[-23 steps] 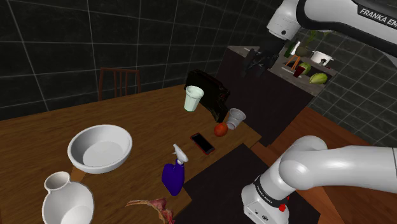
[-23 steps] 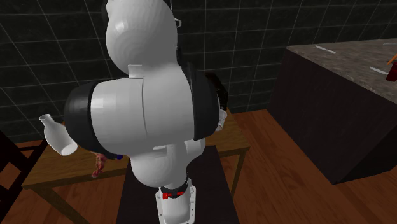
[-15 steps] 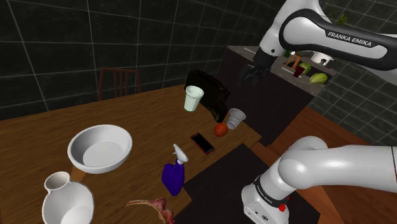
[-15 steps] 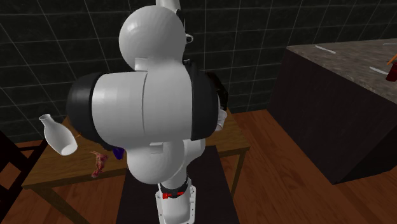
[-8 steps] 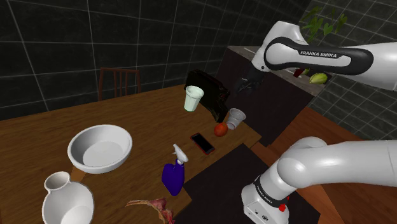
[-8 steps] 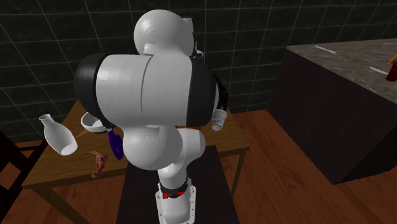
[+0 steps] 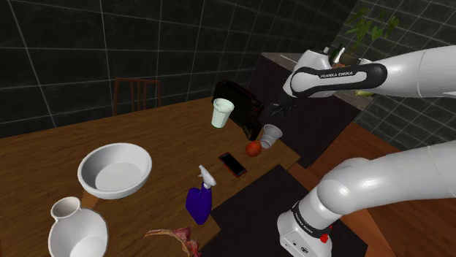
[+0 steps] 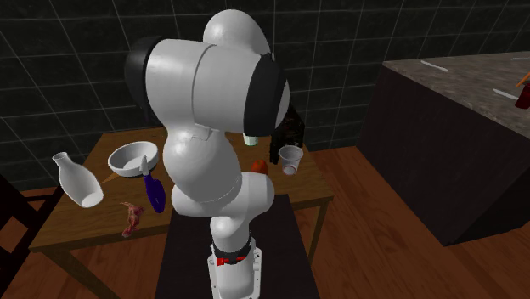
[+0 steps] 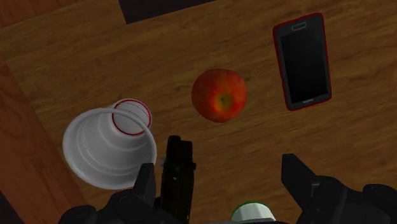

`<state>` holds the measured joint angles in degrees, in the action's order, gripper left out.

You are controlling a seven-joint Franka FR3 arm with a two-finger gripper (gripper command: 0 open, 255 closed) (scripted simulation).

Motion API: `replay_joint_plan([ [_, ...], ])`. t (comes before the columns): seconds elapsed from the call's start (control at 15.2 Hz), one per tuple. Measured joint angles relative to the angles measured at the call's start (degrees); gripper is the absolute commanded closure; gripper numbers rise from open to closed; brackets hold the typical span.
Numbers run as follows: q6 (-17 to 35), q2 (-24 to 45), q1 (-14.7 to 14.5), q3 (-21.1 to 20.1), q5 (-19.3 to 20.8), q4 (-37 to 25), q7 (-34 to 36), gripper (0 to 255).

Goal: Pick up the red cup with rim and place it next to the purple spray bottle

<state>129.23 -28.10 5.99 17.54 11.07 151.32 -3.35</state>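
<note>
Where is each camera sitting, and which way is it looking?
Shoulder view: beside the stand, looking down over the table; the arm reaches across, tool near the white cup.
Second exterior view: behind the robot, facing the table; the arm's white bulk stands in the middle.
Wrist view: on the hand, looking down at the table; the tool's two open black fingers poke in.
Shared: all three show the white cup and the apple.

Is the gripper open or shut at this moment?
Open. In the wrist view the gripper's two black fingers stand well apart over the wooden table, clasping nothing; the red-ringed white cup sits beside them, untouched.
</note>
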Motion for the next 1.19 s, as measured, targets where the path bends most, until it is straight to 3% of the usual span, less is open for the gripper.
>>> replay_joint_plan([
  [0.33,10.3,10.5,0.3,5.2,-0.7,-0.3,-4.9,0],
  [0.66,18.8,21.5,-0.6,9.3,-5.6,-2.5,-11.3,0],
  [1.19,25.5,28.9,-1.5,9.7,-11.7,-2.5,-15.9,0],
])
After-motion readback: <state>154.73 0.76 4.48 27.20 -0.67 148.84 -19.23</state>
